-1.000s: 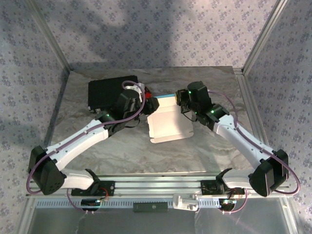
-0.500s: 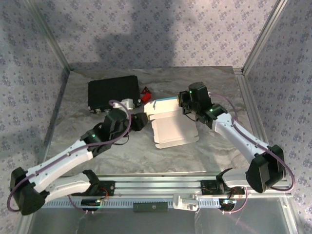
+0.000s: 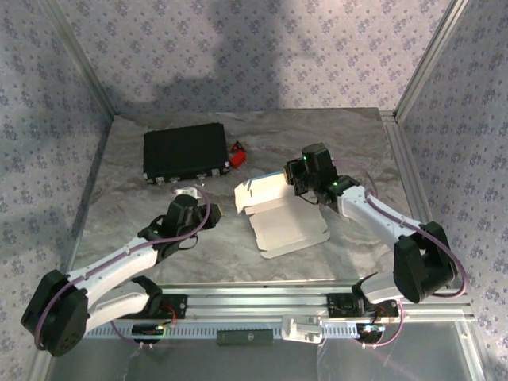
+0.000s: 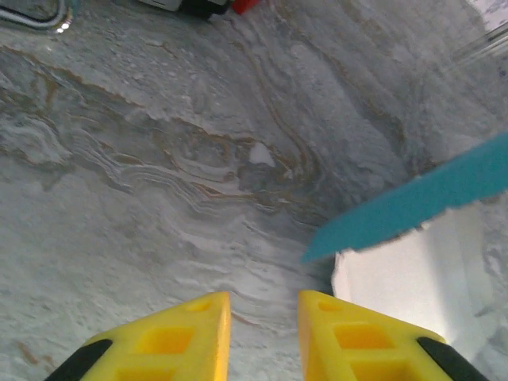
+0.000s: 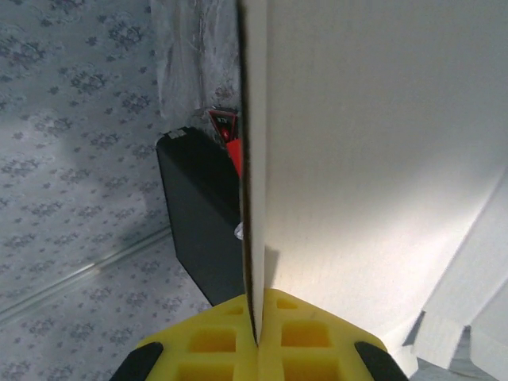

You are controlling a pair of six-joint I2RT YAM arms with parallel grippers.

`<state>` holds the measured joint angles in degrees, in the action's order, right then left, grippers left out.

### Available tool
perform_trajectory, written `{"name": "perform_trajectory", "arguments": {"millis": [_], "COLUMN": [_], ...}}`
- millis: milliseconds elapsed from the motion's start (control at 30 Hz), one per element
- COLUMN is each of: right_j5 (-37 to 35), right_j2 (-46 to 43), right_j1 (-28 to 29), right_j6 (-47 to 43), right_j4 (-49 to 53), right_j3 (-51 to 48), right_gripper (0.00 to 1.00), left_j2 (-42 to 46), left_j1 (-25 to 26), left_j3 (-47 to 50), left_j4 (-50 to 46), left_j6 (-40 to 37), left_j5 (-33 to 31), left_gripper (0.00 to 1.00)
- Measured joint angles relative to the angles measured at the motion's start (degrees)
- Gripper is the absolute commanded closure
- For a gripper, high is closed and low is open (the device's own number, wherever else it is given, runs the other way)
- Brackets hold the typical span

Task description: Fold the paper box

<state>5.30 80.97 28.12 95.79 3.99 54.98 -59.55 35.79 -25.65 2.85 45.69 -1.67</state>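
The paper box (image 3: 284,216) lies as a partly opened sheet in the middle of the table, white inner side up. Its far edge is lifted, and my right gripper (image 3: 295,178) is shut on it. In the right wrist view the card (image 5: 365,159) stands on edge, pinched between the yellow fingers of the right gripper (image 5: 258,308). My left gripper (image 3: 193,196) hovers over bare table left of the sheet. In the left wrist view the left gripper (image 4: 264,303) is open by a narrow gap with nothing in it. A cyan flap (image 4: 413,205) and the white inside (image 4: 421,278) show at the right.
A larger black box (image 3: 184,152) lies at the back left, with a small red object (image 3: 236,151) at its right end. Patterned walls and metal frame posts close in the table's sides. The marbled tabletop (image 3: 349,135) is bare at the back right.
My left arm has drawn back toward the near left, away from the sheet, and its jaws have narrowed. The right gripper has shifted the sheet slightly nearer and turned it.
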Motion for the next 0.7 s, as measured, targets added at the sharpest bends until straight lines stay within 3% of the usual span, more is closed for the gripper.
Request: {"name": "perform_trajectory", "arguments": {"millis": [233,700], "right_j5": [3.89,12.74], "right_j2": [1.05,5.7], "right_j1": [-0.28,-0.42], "right_j6": [-5.9,-11.74], "right_j4": [-14.19,-32.02], "right_j3": [-5.9,-11.26], "right_gripper": [1.0,1.0], "left_j2": [-10.29,-10.27], "left_j1": [-2.32,-3.21], "left_j3": [-3.67,-3.8], "left_j4": [0.35,0.66], "left_j6": [-5.95,-10.29], "left_j5": [3.1,1.05], "left_gripper": [0.83,0.81]}}
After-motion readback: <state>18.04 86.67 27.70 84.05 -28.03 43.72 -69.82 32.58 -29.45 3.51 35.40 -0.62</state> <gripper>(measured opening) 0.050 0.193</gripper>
